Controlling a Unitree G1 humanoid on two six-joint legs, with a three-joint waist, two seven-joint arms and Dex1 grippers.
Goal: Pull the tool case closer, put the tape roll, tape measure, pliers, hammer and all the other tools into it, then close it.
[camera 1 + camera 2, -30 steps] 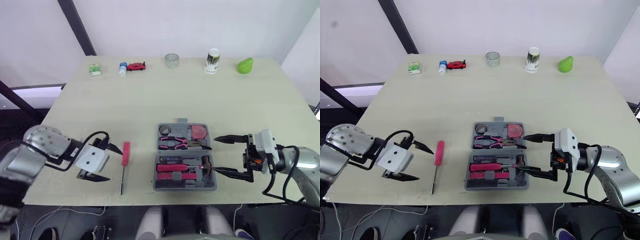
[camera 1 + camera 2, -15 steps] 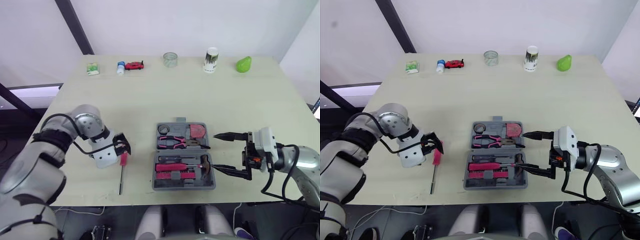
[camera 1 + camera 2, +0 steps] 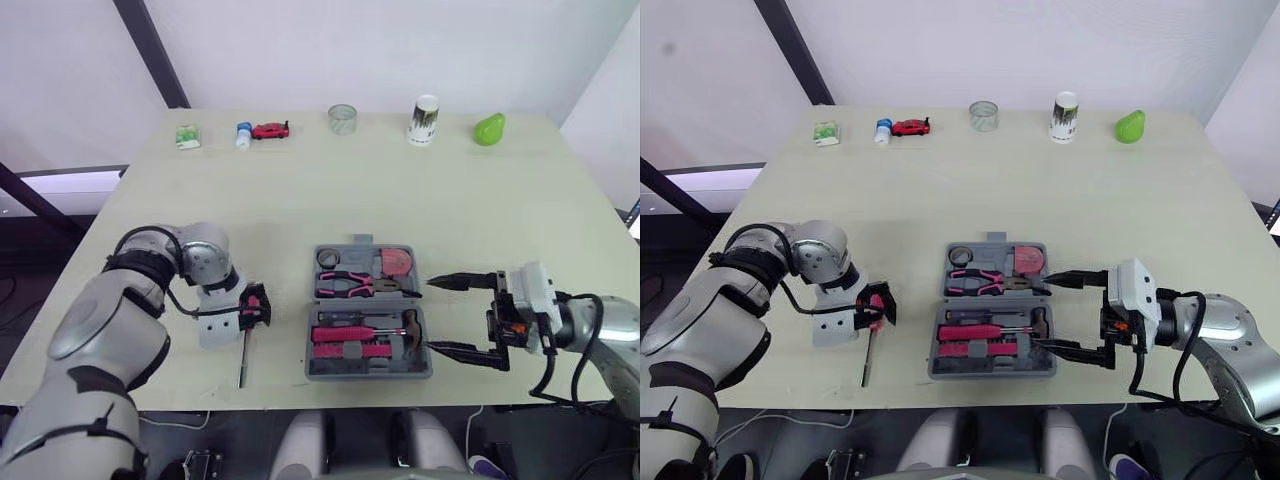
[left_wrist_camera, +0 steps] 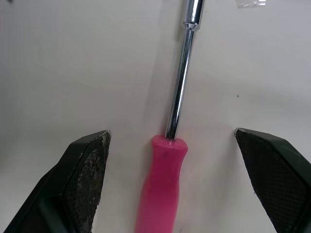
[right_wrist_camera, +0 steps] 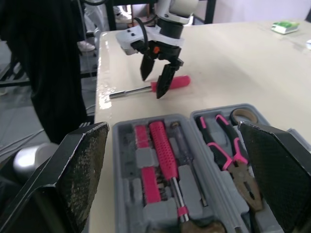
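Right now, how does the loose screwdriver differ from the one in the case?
The loose screwdriver lies on the table left of the tool case; the cased screwdriver sits slotted in its near half. The loose one's shaft points toward the robot; the cased one lies crosswise. The open left gripper straddles the loose one, not the cased one. Only the loose one has a pink handle.

Pale table — tool case, screwdriver
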